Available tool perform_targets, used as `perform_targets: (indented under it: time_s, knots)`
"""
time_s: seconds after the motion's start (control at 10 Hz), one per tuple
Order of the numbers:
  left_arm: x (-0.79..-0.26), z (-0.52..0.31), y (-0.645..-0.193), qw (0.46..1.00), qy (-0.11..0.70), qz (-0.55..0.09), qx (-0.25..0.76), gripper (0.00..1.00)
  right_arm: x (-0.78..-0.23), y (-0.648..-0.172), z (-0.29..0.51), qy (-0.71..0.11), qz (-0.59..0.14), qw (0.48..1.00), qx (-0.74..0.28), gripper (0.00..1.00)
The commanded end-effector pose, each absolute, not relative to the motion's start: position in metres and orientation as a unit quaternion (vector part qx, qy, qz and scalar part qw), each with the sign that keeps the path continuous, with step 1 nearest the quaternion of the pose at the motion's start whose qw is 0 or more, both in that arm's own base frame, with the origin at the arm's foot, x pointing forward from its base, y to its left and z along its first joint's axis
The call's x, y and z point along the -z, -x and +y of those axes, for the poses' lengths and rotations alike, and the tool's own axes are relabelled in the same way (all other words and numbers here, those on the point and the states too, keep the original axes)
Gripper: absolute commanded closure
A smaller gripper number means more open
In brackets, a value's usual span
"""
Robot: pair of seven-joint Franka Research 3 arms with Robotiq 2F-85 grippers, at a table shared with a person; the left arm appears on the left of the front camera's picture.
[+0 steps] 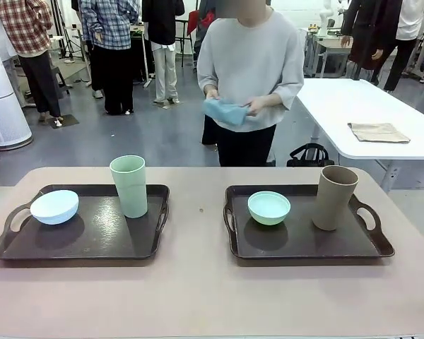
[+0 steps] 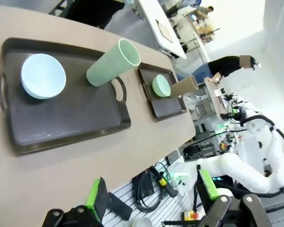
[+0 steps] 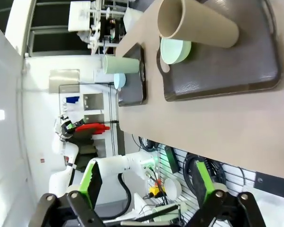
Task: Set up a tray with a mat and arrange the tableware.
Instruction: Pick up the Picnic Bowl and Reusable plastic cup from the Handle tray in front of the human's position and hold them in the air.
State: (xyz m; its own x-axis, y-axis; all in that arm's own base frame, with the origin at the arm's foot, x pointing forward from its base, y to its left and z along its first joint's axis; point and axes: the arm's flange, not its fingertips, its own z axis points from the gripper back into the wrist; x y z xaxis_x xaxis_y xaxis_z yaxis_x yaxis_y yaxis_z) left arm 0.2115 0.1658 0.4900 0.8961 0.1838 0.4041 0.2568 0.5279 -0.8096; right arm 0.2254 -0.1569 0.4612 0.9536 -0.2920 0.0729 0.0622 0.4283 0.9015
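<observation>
On the worktop (image 1: 198, 293) ahead of me, two dark trays lie side by side. The left tray (image 1: 92, 239) carries a pale blue bowl (image 1: 54, 206) at its 9 o'clock and a pale green tumbler (image 1: 129, 185) toward 1 o'clock. The right tray (image 1: 297, 244) holds a mint green bowl (image 1: 269, 207) near 10 o'clock and a tan-brown tumbler (image 1: 333, 198) at 2 o'clock. Both my left jaws and my right jaws hang wide open and empty, back from the near edge. At 12 o'clock a person holds a folded blue cloth (image 1: 225, 111), likely the mat. The matte bowls look light and stiff; I judge a pinch across the rim safest. The tumblers are tall, tapered and liable to tip, so I would clasp them around mid-body. The cloth looks limp and calls for an edge pinch.
</observation>
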Motion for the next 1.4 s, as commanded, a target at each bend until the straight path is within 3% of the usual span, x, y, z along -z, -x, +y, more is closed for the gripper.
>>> perform_targets:
  time_s: [0.0,0.1,0.2,1.3]
  knots:
    - [-0.474,0.159,-0.204,0.847,0.482,-0.224,0.028,0.00,-0.433,-0.197,-0.123,-0.531,-0.124,0.832,0.104,0.00]
    - [-0.490,0.166,-0.212,0.844,0.485,-0.227,0.022,0.00,-0.434,-0.196,-0.117,-0.517,-0.127,0.840,0.099,0.00]
    - [-0.490,0.166,-0.212,0.844,0.485,-0.227,0.022,0.00,-0.459,-0.221,-0.162,-0.525,-0.112,0.836,0.111,0.00]
    - [-0.490,0.166,-0.212,0.844,0.485,-0.227,0.022,0.00,-0.459,-0.221,-0.162,-0.525,-0.112,0.836,0.111,0.00]
